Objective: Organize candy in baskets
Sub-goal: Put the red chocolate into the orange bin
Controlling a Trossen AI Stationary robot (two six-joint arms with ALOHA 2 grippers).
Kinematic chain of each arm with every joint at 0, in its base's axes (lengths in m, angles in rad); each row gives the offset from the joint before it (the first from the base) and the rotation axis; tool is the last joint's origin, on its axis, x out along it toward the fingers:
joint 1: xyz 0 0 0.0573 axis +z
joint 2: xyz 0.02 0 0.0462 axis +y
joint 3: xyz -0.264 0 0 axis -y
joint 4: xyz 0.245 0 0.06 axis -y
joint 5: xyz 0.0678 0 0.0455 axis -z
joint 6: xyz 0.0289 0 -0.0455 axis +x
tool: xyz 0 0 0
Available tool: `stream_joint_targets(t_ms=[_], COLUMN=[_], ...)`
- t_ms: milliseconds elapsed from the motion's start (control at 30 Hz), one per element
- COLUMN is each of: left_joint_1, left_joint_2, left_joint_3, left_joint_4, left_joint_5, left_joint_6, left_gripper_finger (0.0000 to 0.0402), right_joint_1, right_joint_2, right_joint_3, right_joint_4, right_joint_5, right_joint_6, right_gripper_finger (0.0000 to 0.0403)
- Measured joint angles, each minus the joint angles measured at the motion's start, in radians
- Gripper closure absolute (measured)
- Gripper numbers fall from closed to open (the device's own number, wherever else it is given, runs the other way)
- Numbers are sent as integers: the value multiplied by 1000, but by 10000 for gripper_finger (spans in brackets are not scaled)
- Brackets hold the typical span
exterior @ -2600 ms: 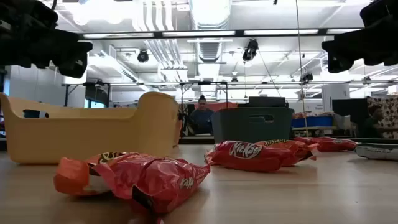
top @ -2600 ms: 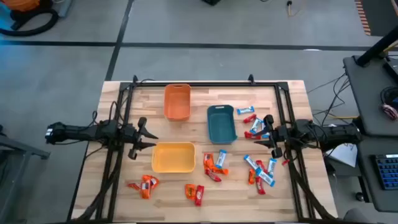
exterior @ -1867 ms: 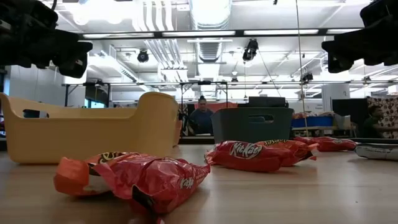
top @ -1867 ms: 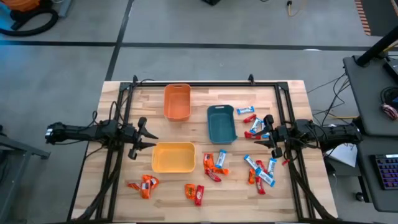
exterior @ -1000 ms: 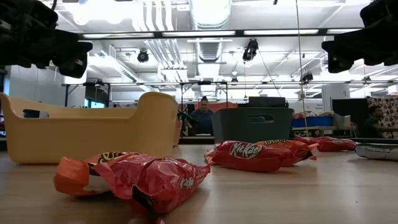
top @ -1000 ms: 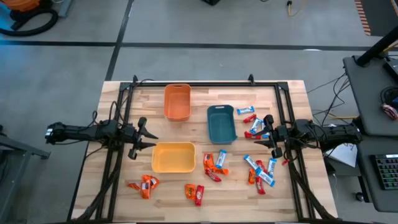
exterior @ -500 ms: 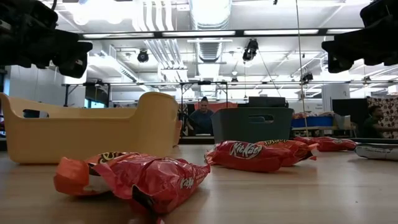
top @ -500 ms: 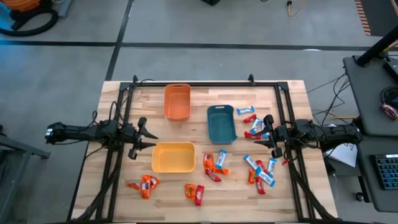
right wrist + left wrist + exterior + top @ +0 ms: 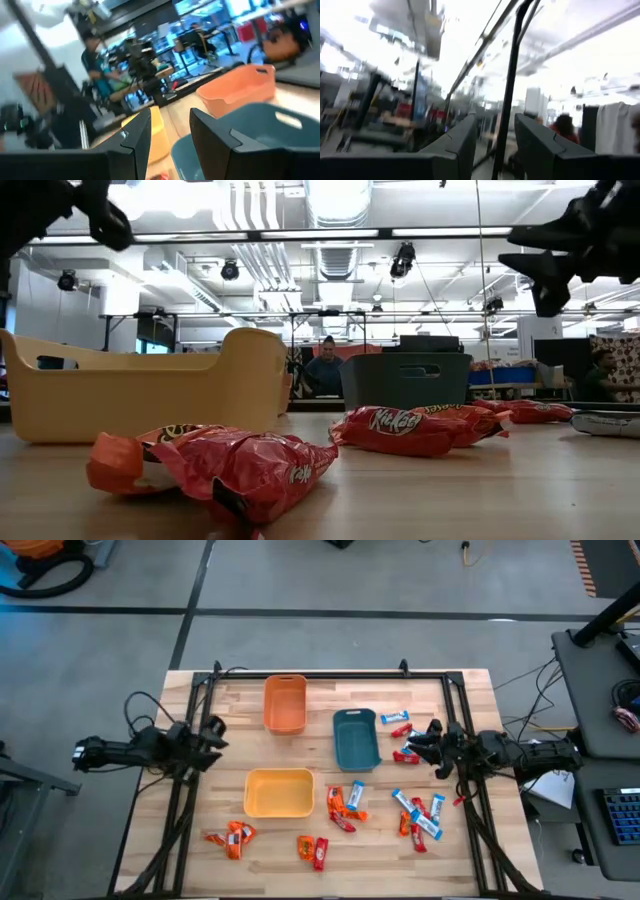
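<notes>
The right gripper (image 9: 424, 742) hangs above the table's right side with its fingers (image 9: 212, 137) apart and nothing between them. It sits well above the light-blue and red candy (image 9: 408, 745) scattered beside the teal basket (image 9: 356, 739). Its wrist view looks across the teal basket toward the orange basket (image 9: 240, 90).

The left gripper (image 9: 210, 732) is raised at the table's left edge, fingers (image 9: 540, 145) apart and empty, aimed out into the room. It is well apart from any candy.

No basket shows candy inside from above, so sorting appears to be at its start, in the approach to a first pick.

Remaining candy lies in loose groups:
- a red and orange cluster (image 9: 343, 805) just right of the yellow basket (image 9: 279, 792);
- a blue and red group (image 9: 420, 815) near the right front;
- two small piles (image 9: 231, 837) along the front edge.

The next move likely calls for the right gripper to descend onto one wrapped bar, close on it, and carry it to a basket. Overlapping wrappers may cause a double pick.
</notes>
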Motion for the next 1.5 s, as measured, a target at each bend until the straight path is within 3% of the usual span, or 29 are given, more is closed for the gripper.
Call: stream_joint_targets(t_ms=[200,367,600,800,967,1267,1500], left_joint_1=[0,0,-1,-11,-12,-73,-152], left_joint_2=[1,13,57,148,274,594,840], left_joint_3=[0,0,3,104,228,421,646], left_joint_4=[43,9,-24,-176,-287,-327,-569], left_joint_5=[-53,-176,-96,-108,-123,-124,-155], left_joint_6=[-31,-243,-400,-399,-337,-261,-151], left_gripper_finger=[283,283,283,286,286,286,286], right_joint_1=[0,0,0,0,0,0,1], right_joint_2=[0,0,0,0,0,0,0], right_joint_3=[0,0,0,0,0,0,0], right_joint_4=[-7,-6,1,8,-6,-7,-7], right_joint_5=[-2,-1,1,0,-1,-36,-112], right_joint_6=[72,80,179,239,258,256,256], right_gripper_finger=[275,275,275,275,275,275,275])
